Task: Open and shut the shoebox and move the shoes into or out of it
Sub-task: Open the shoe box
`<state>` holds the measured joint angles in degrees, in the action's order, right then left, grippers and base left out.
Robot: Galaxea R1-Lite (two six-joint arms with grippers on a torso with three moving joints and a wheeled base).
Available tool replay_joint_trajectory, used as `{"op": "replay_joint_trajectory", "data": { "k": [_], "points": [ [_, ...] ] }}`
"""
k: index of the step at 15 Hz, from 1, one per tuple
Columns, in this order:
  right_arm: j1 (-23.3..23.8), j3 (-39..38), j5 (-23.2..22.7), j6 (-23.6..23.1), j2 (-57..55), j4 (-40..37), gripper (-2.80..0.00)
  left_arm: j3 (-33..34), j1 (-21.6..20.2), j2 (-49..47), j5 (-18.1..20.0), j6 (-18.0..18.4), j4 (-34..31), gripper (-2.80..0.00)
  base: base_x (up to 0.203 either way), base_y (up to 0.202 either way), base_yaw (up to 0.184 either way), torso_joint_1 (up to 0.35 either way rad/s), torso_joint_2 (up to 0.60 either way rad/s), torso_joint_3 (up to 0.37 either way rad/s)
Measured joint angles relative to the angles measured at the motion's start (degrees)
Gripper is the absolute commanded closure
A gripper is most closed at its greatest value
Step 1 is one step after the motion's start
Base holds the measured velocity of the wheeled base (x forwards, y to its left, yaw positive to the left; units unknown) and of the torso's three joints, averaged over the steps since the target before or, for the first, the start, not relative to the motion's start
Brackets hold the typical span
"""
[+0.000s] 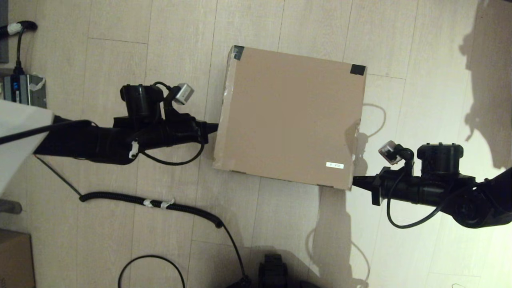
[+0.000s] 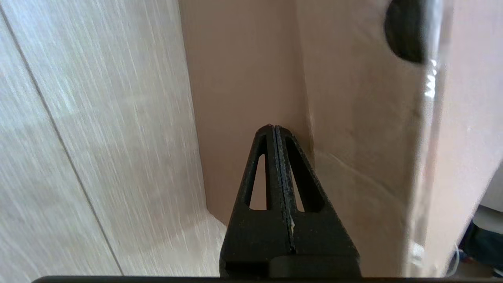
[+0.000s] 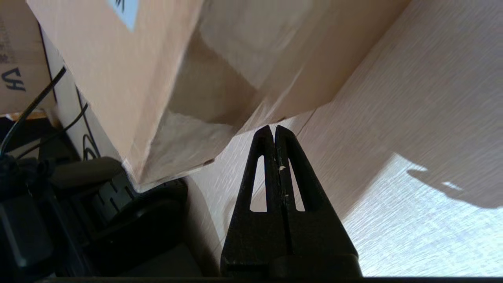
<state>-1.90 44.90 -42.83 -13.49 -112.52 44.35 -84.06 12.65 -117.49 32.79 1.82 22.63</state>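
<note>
The pale wood-plank floor (image 1: 120, 224) filled the head view, and on it, a little right of centre and toward the far side, sat the shoebox (image 1: 290, 116), a large, nearly square brown carton with its lid down flat. Black tape (image 1: 357, 69) marked its two far corners, and a small white label (image 1: 335, 165) lay on the lid near the near right corner. The shoes could not be seen anywhere.

The left arm (image 1: 100, 140) reached in from the left, and the left gripper (image 1: 214, 127) had its fingers pressed together with nothing between them, its tip at the shoebox's left wall, about halfway along it; whether it actually touched the cardboard could not be told. The right arm (image 1: 440, 188) came in from the right, and the right gripper (image 1: 357, 182) was likewise closed on nothing, its tip just beside the near right corner of the shoebox, low by the floor.

A black coiled cable (image 1: 152, 202) ran across the floor near the robot, left of the shoebox. A power strip (image 1: 22, 90) sat at the far left edge, and the corner of another brown carton (image 1: 14, 260) showed at the near left.
</note>
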Motion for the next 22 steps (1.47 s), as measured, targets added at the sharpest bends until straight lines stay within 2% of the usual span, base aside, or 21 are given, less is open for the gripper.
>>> {"op": "replay_joint_trajectory", "data": {
  "k": [3,5,9,15,22],
  "points": [
    [-0.1,0.3,0.9,1.8,0.4,0.7,0.0,4.2,0.0,2.4,0.0,-0.1,0.0,0.0,0.0,0.0,0.0,0.0,0.0,0.0],
    [-0.3,0.6,1.1,5.2,0.8,3.1,0.0,5.7,0.4,3.8,0.0,-0.4,0.0,0.0,0.0,0.0,0.0,0.0,0.0,0.0],
    [-1.6,3.3,4.3,9.1,1.3,4.2,0.0,5.9,2.2,5.4,-0.1,-3.5,0.1,0.0,0.0,0.0,0.0,0.0,0.0,0.0],
    [-1.7,4.9,5.1,10.7,4.5,3.6,0.0,5.8,2.8,8.0,-0.1,-4.0,0.0,0.0,0.0,0.0,0.0,0.0,0.0,0.0],
    [-0.6,5.9,5.3,10.7,12.5,-1.0,0.0,6.0,4.5,12.5,-0.3,-5.1,0.0,0.0,0.0,0.0,0.0,0.0,0.0,0.0]
  ]
}}
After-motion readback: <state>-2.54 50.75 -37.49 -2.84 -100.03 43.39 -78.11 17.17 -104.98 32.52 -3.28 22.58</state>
